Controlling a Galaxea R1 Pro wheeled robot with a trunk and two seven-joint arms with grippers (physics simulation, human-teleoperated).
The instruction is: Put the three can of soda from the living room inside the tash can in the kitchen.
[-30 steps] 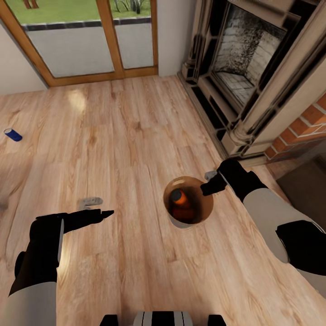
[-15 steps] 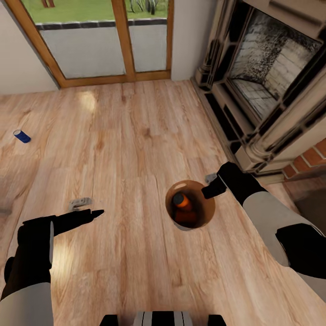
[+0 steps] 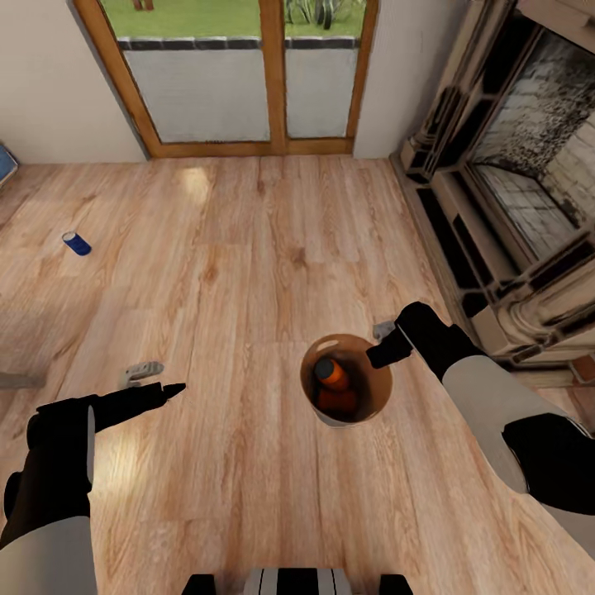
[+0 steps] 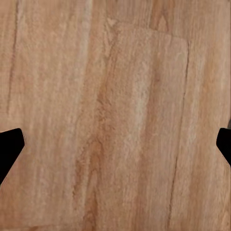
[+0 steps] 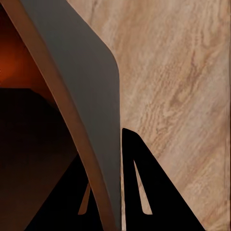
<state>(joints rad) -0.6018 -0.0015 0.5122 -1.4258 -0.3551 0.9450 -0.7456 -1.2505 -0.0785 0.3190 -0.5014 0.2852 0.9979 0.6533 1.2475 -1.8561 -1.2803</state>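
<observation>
The tash can [image 3: 373, 403], a round bin that is brown inside, hangs over the wooden floor just ahead of me. Two orange cans of soda [image 3: 333, 374] lie inside it. My right gripper [image 3: 383, 353] is shut on the bin's rim; in the right wrist view the grey wall [image 5: 82, 91] runs between its fingers [image 5: 144, 183]. A blue can of soda [image 3: 77, 243] lies on the floor far off to the left. My left gripper [image 3: 169, 388] hovers above bare floor, open and holding nothing, with its fingertips [image 4: 9, 144] far apart in the left wrist view.
A wood-framed glass door [image 3: 273, 74] fills the back wall. A stone fireplace [image 3: 512, 190] with a raised hearth runs along the right side. Open plank floor [image 3: 248, 248] stretches between me and the blue can.
The camera has turned left, so the door, fireplace and blue can slid right in the picture. Both arms and the bin kept their places relative to me.
</observation>
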